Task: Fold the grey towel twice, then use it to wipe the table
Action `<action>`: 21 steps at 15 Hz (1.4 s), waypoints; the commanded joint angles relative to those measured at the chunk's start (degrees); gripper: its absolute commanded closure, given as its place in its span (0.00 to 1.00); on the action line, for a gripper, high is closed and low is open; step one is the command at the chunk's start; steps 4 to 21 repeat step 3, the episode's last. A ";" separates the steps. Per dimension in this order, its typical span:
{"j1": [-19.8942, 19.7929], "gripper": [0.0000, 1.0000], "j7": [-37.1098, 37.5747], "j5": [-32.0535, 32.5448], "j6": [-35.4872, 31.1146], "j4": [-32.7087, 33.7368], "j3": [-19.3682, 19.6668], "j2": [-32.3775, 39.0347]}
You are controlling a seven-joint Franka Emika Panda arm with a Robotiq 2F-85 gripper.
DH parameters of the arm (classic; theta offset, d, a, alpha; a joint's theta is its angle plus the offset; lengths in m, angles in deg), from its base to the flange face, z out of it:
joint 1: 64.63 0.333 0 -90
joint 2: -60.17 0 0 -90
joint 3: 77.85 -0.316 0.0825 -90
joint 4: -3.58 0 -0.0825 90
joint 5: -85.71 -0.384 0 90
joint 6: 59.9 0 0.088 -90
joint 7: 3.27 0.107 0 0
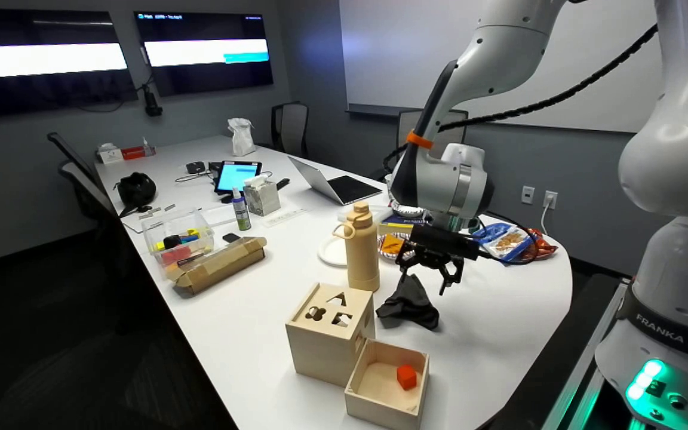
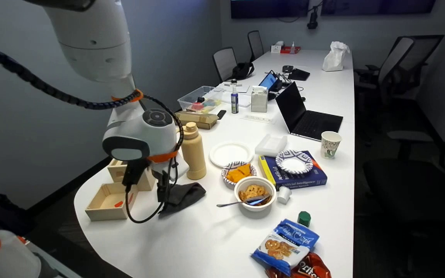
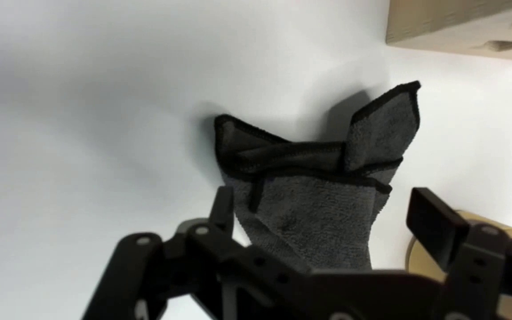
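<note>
My fingers (image 3: pixel 436 226) stand wide apart, gripping nothing, above the grey towel (image 3: pixel 318 218), which lies in uneven overlapping layers on the table (image 1: pixel 493 334) near the tan bottle (image 1: pixel 363 254). Folding appears at least begun, though I cannot count two clear folds; wiping, I judge, remains to do.

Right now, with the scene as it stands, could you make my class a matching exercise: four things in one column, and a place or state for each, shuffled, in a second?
Column one:
1. grey towel
2. gripper
3. red block
4. tan bottle

Column two:
A. standing upright
B. inside the open wooden box
C. rumpled, on the white table
D. jaws apart

Right pairs: 1-C; 2-D; 3-B; 4-A
</note>
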 commanded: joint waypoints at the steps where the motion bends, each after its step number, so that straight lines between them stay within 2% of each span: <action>1: 3.18 0.00 2.43 1.73 3.47 -7.78 0.18 -13.98; 2: 3.31 0.00 2.00 1.96 5.01 -8.57 0.04 -16.56; 3: 9.57 0.00 -1.96 0.65 6.38 -4.30 6.46 -14.81; 21: 9.57 0.00 -1.96 0.65 6.38 -4.30 6.46 -14.81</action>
